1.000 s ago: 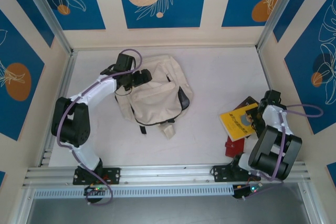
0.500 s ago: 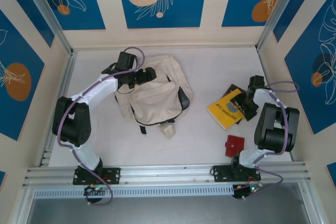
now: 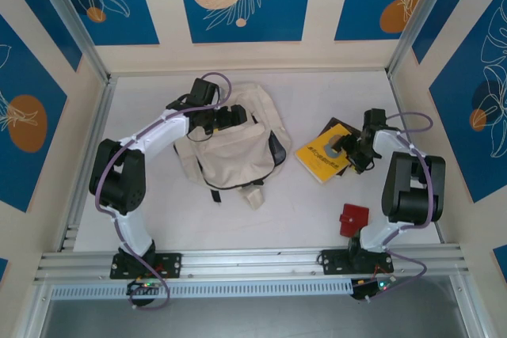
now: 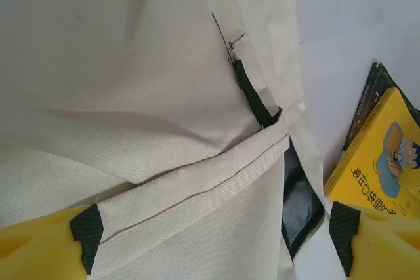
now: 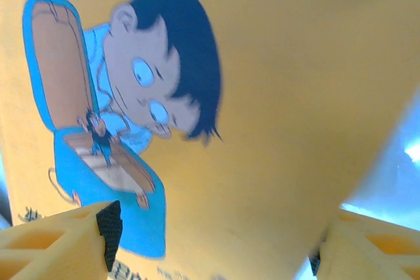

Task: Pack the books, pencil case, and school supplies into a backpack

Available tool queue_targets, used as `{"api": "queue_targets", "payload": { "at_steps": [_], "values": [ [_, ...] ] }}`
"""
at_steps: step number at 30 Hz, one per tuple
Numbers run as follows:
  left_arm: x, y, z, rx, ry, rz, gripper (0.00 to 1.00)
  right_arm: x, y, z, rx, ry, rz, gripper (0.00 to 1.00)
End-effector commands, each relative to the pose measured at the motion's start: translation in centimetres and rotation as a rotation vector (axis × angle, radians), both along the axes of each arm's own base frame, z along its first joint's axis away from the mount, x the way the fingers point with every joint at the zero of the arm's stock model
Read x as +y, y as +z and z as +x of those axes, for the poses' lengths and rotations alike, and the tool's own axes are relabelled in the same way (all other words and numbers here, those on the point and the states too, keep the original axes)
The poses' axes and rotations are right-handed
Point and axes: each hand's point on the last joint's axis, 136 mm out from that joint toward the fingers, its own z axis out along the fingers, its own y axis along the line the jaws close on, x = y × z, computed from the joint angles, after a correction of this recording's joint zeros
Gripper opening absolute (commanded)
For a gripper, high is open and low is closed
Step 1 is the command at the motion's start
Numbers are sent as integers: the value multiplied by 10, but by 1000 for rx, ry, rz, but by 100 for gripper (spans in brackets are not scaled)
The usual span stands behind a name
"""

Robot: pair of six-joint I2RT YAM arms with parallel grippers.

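The backpack lies in the middle of the table, with the left gripper over its top edge, jaws spread wide and empty. Just to its right lie the stacked books, yellow one uppermost. The right gripper is down at that cover, and I cannot tell whether it grips.

Staring point-blank at a yellow book cover, blurring from closeness. Showing a cartoon boy lying tilted across the frame: dark hair, wide bluish eyes, blue top, brown shape outlined in blue beside the head. Small dark print peeking in at the bottom edge. Right tool standing wide, yellow fingers with dark pads sitting in both lower corners, cover spanning the gap between. Glowing pale blue-white at far right. Not resolving any contact with the cover.
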Motion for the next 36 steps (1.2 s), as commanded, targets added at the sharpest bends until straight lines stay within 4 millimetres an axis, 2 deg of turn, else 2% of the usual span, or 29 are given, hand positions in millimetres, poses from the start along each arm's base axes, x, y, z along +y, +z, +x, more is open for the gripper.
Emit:
{"api": "queue_targets", "payload": {
  "at_steps": [1, 5, 8, 12, 17, 25, 36],
  "values": [
    [-13, 11, -2, -7, -34, -30, 91, 10, 19, -11, -44, -37, 94, 75],
    [-19, 14, -5, -15, -49, -33, 91, 27, 25, -31, -45, -68, 189, 77],
    [-20, 15, -5, -18, -47, -34, 91, 45, 22, -47, -40, -89, 279, 77],
    [-16, 16, -5, -26, -26, -27, 93, 62, 20, -57, -52, -95, 355, 78],
    [-8, 19, -5, -51, 10, -3, 97, 67, 16, -52, -55, -85, 363, 78],
    [1, 24, -9, -66, 29, 16, 99, 69, -1, -46, -40, -109, 387, 74],
    [2, 36, -8, -103, 47, -7, 100, 75, -14, -46, -63, -104, 417, 67]
  ]
}}
